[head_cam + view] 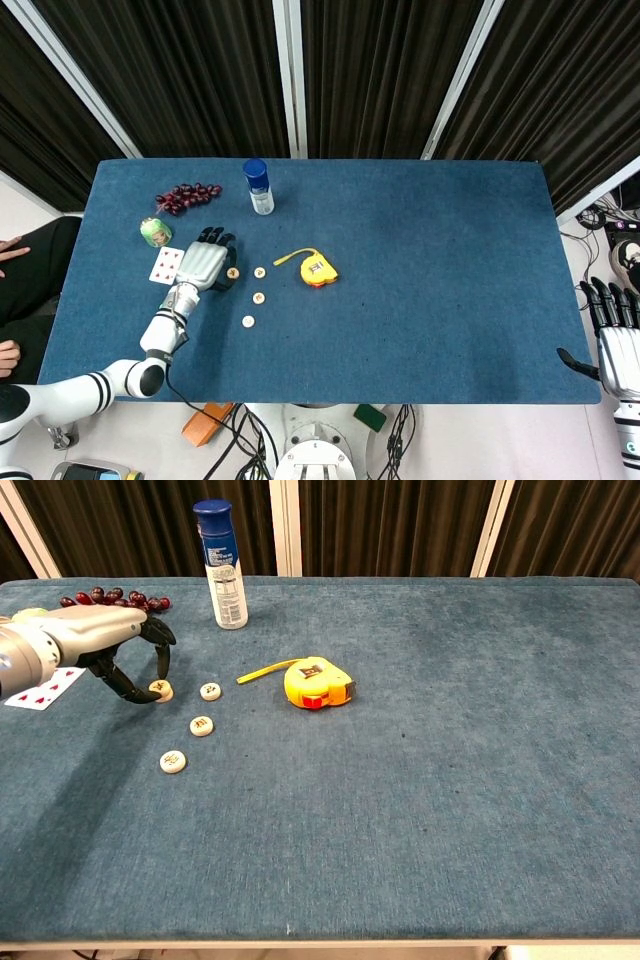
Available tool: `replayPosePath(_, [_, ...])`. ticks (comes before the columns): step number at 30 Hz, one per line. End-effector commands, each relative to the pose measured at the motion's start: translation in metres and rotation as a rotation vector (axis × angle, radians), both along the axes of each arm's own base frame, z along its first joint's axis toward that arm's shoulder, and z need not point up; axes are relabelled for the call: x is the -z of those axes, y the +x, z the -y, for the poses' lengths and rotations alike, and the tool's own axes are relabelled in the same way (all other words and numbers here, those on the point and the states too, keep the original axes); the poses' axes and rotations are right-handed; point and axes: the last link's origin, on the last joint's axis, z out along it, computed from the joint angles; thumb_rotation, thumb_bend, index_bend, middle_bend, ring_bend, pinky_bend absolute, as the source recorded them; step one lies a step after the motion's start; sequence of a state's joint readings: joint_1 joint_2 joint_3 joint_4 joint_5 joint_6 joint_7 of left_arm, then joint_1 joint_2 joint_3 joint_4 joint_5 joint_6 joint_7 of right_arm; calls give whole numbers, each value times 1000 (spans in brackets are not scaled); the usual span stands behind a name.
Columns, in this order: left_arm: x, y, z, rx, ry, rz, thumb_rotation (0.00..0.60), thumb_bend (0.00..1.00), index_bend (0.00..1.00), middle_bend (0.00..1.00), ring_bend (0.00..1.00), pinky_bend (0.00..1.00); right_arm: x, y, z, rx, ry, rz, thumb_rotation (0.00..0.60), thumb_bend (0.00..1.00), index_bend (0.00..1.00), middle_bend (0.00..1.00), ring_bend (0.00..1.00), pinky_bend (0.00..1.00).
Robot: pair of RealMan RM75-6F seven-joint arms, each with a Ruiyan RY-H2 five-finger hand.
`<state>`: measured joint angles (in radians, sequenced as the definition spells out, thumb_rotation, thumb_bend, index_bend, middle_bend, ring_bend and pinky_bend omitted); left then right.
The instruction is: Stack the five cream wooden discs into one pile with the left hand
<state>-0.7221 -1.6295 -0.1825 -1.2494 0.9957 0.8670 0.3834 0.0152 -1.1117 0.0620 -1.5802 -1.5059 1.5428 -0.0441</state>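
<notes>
Blue table: left robot hand hovers beside stacked discs.

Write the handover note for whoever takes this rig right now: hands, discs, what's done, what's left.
Left hand: open, fingers arched over the pile, apparently not gripping it.
Right hand: open, idle off the table's right edge.
Discs: the pile looks two high; three single discs lie flat and apart at and.
Done: first stacking, it seems. I see four disc spots, so the pile likely holds two.
Left: add the three singles with the left hand.
</notes>
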Motion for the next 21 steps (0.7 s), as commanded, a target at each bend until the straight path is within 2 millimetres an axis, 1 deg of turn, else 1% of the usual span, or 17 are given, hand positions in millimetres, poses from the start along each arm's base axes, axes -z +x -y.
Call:
replayPosePath(1, [0, 0, 0, -1, 1, -3, 600, 279, 454, 129, 0, 0, 0, 0, 0, 0, -1, 1, 600, 205, 0, 87, 0, 14])
replayPosePath(5, [-1, 0, 0, -1, 2, 1, 600, 279, 434, 123, 0, 0, 0, 0, 0, 3, -1, 1, 600, 205, 0, 87, 0, 14])
replayPosePath(7, [-4, 4, 3, 16, 7, 10, 600, 279, 423, 117, 0, 0, 0, 0, 0, 3, -2, 2, 600, 205, 0, 87, 0, 14])
replayPosePath(13, [-6, 24, 22, 119, -13, 52, 600, 279, 420, 117, 0, 0, 1, 1, 1, -3, 2, -1, 600, 205, 0, 87, 0, 14])
replayPosePath(18, [6, 40, 35, 202, -62, 43, 600, 279, 420, 113, 0, 0, 1, 1, 0, -3, 1, 0, 600, 206, 0, 87, 0, 14])
replayPosePath(21, [15, 44, 39, 225, -86, 20, 600, 278, 420, 108, 0, 0, 0, 0, -1, 1, -5, 2, 600, 205, 1, 87, 0, 14])
